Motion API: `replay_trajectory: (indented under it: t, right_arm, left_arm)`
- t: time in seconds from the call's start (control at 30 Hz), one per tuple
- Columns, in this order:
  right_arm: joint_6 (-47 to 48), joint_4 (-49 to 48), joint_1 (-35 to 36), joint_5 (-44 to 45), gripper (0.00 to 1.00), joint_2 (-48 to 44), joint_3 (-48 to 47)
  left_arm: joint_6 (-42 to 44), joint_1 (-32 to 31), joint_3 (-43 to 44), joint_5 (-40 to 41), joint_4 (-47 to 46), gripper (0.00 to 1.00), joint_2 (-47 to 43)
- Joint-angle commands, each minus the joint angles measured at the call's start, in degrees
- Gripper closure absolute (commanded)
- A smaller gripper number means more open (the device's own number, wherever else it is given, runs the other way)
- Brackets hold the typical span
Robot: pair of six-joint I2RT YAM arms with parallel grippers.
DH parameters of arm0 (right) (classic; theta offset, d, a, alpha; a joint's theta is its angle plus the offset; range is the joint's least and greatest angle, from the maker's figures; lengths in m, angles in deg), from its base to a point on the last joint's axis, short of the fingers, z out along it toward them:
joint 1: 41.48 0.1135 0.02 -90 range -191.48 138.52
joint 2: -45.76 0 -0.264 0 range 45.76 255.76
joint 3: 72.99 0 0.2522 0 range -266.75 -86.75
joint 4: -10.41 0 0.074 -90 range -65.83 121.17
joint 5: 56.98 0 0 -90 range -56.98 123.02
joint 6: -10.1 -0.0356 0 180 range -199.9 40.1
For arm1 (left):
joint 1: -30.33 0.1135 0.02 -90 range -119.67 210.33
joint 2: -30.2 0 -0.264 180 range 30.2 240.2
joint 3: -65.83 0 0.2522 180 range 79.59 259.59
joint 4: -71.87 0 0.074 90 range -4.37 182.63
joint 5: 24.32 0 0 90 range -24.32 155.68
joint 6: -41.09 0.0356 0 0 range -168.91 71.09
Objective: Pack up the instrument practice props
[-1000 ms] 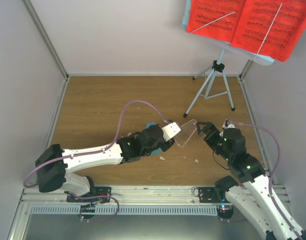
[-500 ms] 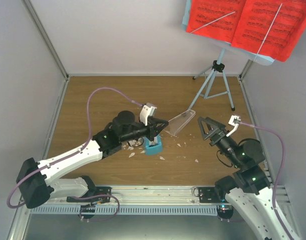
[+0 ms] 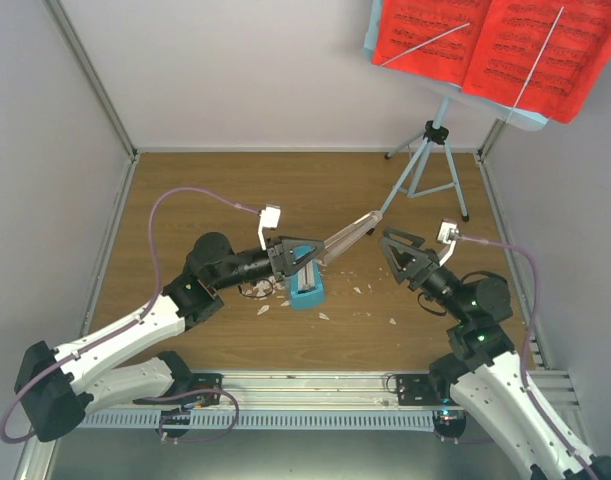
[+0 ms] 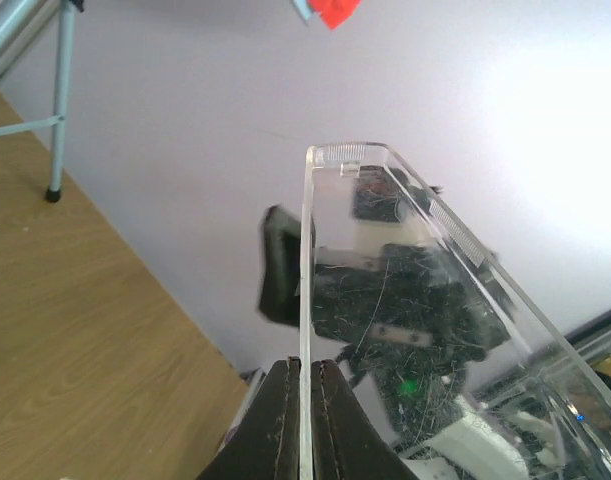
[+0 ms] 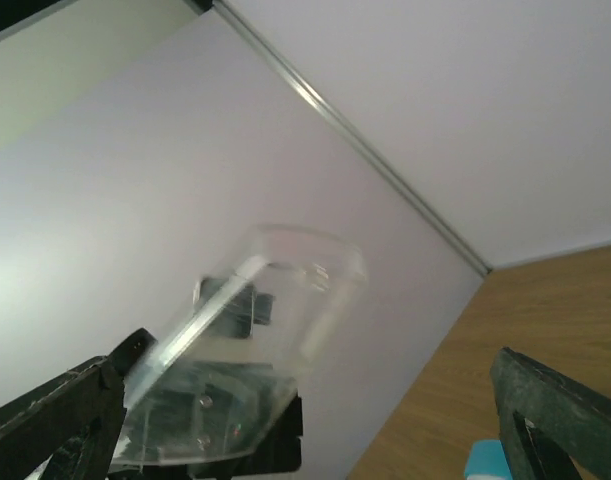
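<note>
Two arms reach inward over the wooden surface (image 3: 185,200). Furthest left, the left end effector (image 3: 317,252) is clenched on one thin edge of the clear piece (image 3: 351,236). Its wrist view shows both fingers (image 4: 280,430) pressed against that edge, with the piece rising away from them. The piece is off the surface and slants out past the fingertips toward the right end effector. Well below the left end effector, on its near side, the blue box (image 3: 308,292) sits on the surface; the two do not touch. White scraps (image 3: 264,309) lie by the box, and more are scattered between the two end effectors.

Further right, the right end effector (image 3: 389,253) is released, fingers spread wide, facing the piece's free end and just apart from it. From its wrist, the piece (image 5: 255,330) appears between the spread fingers (image 5: 555,410), ungripped, with a corner of the box (image 5: 485,462) low in view. Beyond that end effector, the stand (image 3: 437,133) is upright on its tripod, well apart from both end effectors, with the red pages (image 3: 495,45) open at its top.
</note>
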Motion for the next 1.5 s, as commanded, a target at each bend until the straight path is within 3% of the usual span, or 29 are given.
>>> replay_trajectory:
  t: [0.0,0.37,0.67,0.77,1.03,1.47]
  right_arm:
    - [-5.8,-12.7,0.5,-5.1,0.0,3.3,2.0]
    - [-5.6,-27.2,7.1,-4.4,0.0,13.9,-2.7]
    - [-3.3,-29.6,11.9,1.4,0.04,17.4,-4.6]
    - [-3.7,-29.7,12.5,0.9,0.09,18.6,-5.2]
    - [-3.5,-30.5,13.9,0.4,0.1,20.9,-5.7]
    - [-3.0,-29.3,13.9,1.7,0.26,19.9,-5.5]
  left_arm:
    - [-4.3,0.3,-0.4,-1.5,-7.4,1.0,-1.6]
    - [-7.0,0.4,-1.5,-1.9,-11.1,1.0,-1.8]
    - [-7.6,0.3,-1.5,-2.1,-12.5,1.0,-1.7]
    - [-7.9,0.4,-1.7,-2.1,-13.0,1.0,-1.7]
    - [-8.2,0.4,-1.8,-2.5,-13.8,1.0,-1.7]
    - [-6.8,0.4,-2.1,-3.0,-12.5,1.0,-1.5]
